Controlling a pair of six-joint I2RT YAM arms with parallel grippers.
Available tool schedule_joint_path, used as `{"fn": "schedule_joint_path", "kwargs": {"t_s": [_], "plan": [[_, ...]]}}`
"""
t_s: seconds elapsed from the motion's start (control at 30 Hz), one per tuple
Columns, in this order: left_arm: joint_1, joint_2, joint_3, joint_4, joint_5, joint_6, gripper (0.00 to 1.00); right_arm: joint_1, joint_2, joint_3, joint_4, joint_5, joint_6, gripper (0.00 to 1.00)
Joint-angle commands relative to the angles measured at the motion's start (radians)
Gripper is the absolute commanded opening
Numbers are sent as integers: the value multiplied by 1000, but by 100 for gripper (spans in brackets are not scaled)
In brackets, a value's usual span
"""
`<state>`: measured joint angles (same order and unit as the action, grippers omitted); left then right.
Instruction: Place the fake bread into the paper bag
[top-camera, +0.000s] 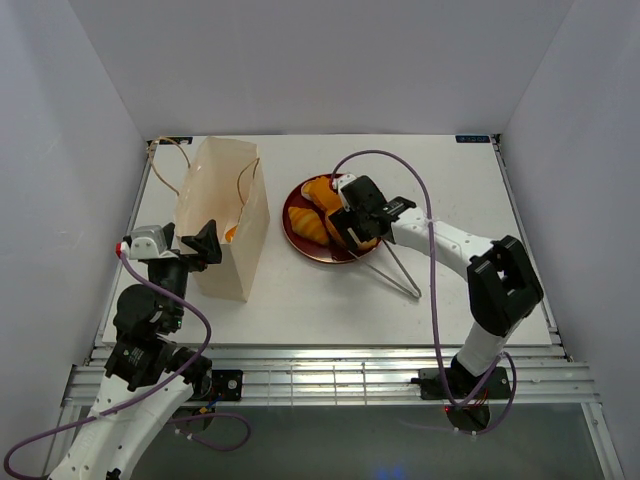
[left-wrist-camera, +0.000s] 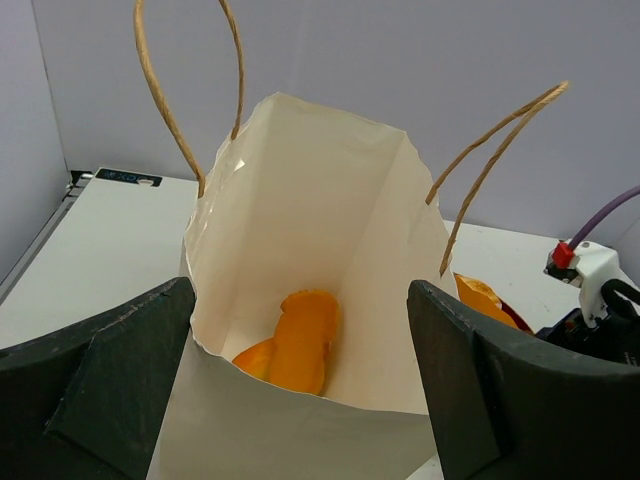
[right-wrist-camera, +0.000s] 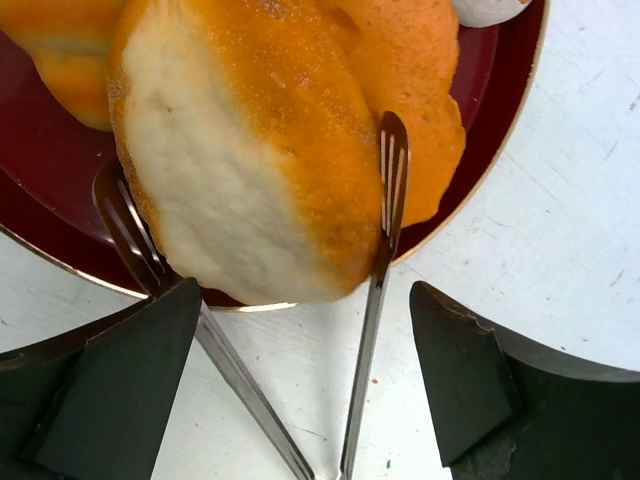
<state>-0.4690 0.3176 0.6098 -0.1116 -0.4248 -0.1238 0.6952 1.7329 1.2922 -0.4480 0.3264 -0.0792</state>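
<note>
White surface seen from overhead and from both wrists. Writing: two small dark labels sit at its far corners, one left and one right. Their print is too small to read. Counts: one paper bag, cream, upright and open-topped, stands near the left edge and has two brown cord handles. One dark red plate sits about mid-surface, just right of the bag. One pair of metal tongs lies with its joined end toward the near right corner and its two tips at the plate. Fake bread: at least three glossy orange pieces lie on the plate and at least one on the bag's bottom. An orange sliver beside that one may be a second; I cannot tell. My right hand hangs over the near right side of the plate, fingers spread wide and gripping nothing. Between them lie a pale-bellied loaf and both tong tips, one on either side of it. My left hand is at the bag's near left side, fingers wide, with the bag's mouth between them. Whether they touch the paper I cannot tell.
</note>
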Motion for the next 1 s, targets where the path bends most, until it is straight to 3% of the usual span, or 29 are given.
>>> {"fn": "schedule_joint_path", "kwargs": {"t_s": [0.0,0.3,0.6,0.97], "plan": [[-5,14,2,4,20,0,98,-10,-113,-36,6,13,-25,90],[-5,18,2,3,29,-4,98,-10,-360,-322,58,-4,-13,90],[-5,18,2,3,37,-7,98,-49,-564,-527,199,-111,-171,90],[-5,26,2,3,50,-8,98,-79,-464,-600,322,-176,-185,90]]}}
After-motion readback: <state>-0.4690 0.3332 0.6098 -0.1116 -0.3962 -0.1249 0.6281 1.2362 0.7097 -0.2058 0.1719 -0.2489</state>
